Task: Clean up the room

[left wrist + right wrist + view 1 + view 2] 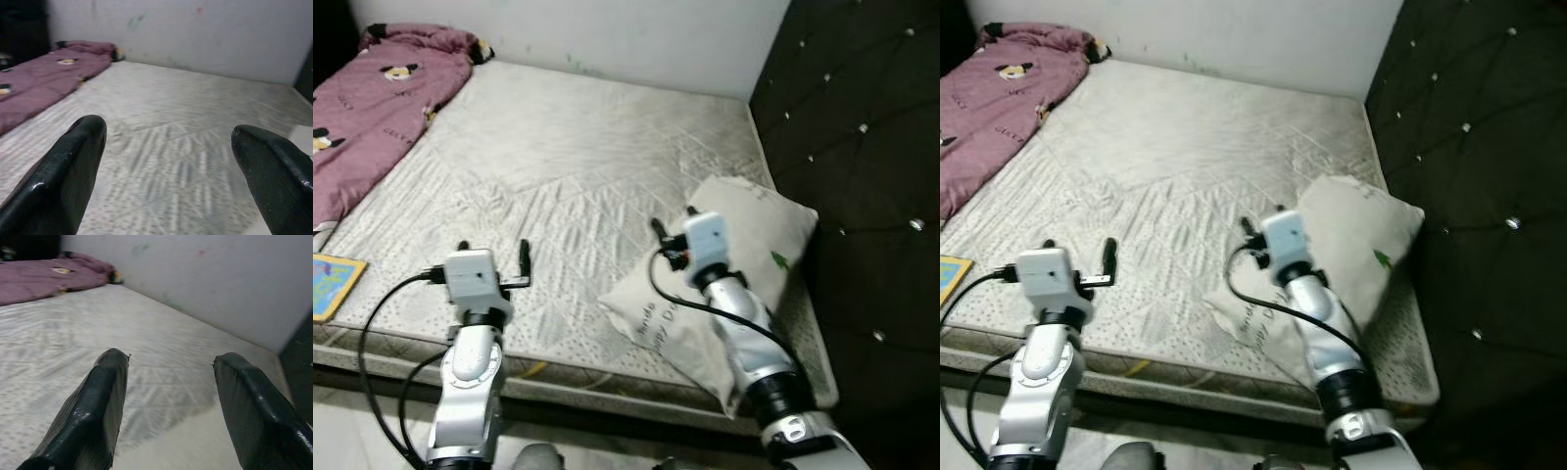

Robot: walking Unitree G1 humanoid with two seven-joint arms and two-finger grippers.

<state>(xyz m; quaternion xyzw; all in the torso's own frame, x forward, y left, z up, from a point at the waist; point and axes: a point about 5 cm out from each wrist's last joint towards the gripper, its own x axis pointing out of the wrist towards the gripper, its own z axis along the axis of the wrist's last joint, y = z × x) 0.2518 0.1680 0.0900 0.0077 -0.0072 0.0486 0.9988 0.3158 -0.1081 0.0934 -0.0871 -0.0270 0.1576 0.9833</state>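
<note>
A bare grey quilted mattress (568, 166) fills the scene. At its near right corner a white pillow (754, 250) with a small green print lies askew. A pink blanket (372, 108) with cartoon patches is bunched along the mattress's left side. My left gripper (493, 252) hovers open above the near edge of the mattress, holding nothing. Over the pillow's left edge, my right gripper (674, 221) is also open and empty. The left wrist view looks between the fingers (63, 166) across the mattress to the blanket (44, 81). The right wrist view has the pillow's pale edge (195, 445) below its fingers (93, 406).
A dark tufted headboard (862, 147) rises along the right side. A white wall (607, 34) stands behind the bed. A colourful flat book (331, 282) lies on the near left edge of the mattress. Pale floor (352, 431) shows below the bed's front.
</note>
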